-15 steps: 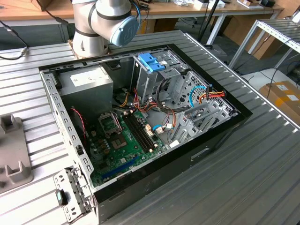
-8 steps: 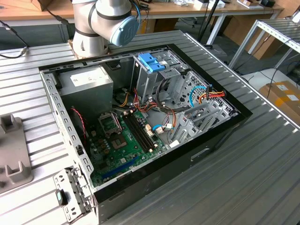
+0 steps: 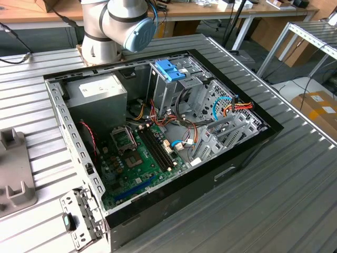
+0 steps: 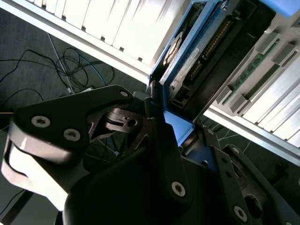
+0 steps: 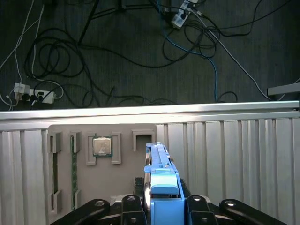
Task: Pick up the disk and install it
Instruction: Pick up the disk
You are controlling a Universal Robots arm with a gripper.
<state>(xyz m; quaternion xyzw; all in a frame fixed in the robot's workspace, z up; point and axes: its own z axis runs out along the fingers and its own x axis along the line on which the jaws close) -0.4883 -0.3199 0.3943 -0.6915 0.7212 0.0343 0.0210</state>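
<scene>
Hand [image 5: 162,201] clamped on the disk [image 5: 158,161], held edge-on in its blue carrier, over the grey fixture plate [image 5: 126,180] on the slatted tabletop [image 5: 234,159]. A chip [image 5: 102,146], apparently a processor, sits in the plate. Open computer case [image 3: 174,203] lies on the tabletop.
</scene>
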